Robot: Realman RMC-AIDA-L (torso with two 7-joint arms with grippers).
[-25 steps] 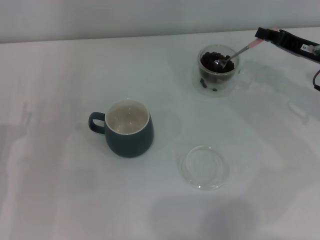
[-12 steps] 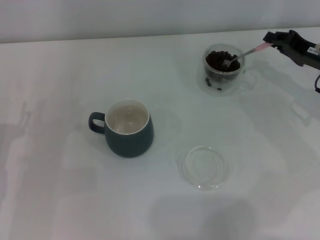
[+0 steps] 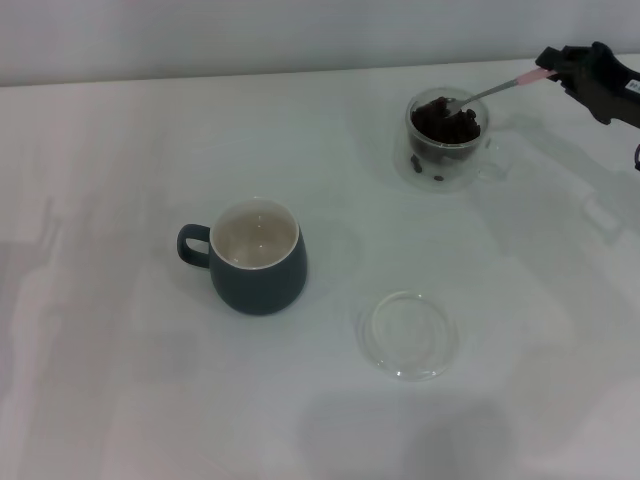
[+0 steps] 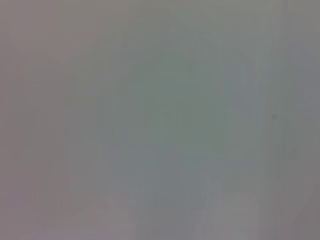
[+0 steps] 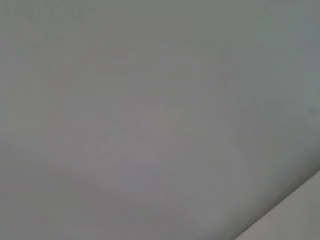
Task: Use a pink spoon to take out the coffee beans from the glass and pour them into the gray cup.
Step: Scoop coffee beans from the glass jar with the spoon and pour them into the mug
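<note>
The right gripper [image 3: 556,73] is at about 2 o'clock in the head view, near the edge, and most of its arm is cut off there. It pinches the pink end of the spoon [image 3: 497,90]. The spoon's thin metal neck slants down toward 8 o'clock into the glass [image 3: 443,140]. The bowl of the spoon is down among the coffee beans [image 3: 446,121], so it is hard to see, and you cannot tell how many beans sit on it. The beans make a dark heap that fills the upper part of the glass. A few loose beans show lower down through the clear wall.

The gray cup [image 3: 256,257] stands upright near the middle of the worktop [image 3: 120,150], well apart from the glass, off toward 8 o'clock from it. Its handle points to 9 o'clock. Its inside is pale, and no beans show in it.

A flat clear dish [image 3: 409,333] lies on the worktop at about 4 o'clock from the cup. It is hard to make out against the white top.

The left gripper is not in any view. Both wrist views show only a plain gray blur.
</note>
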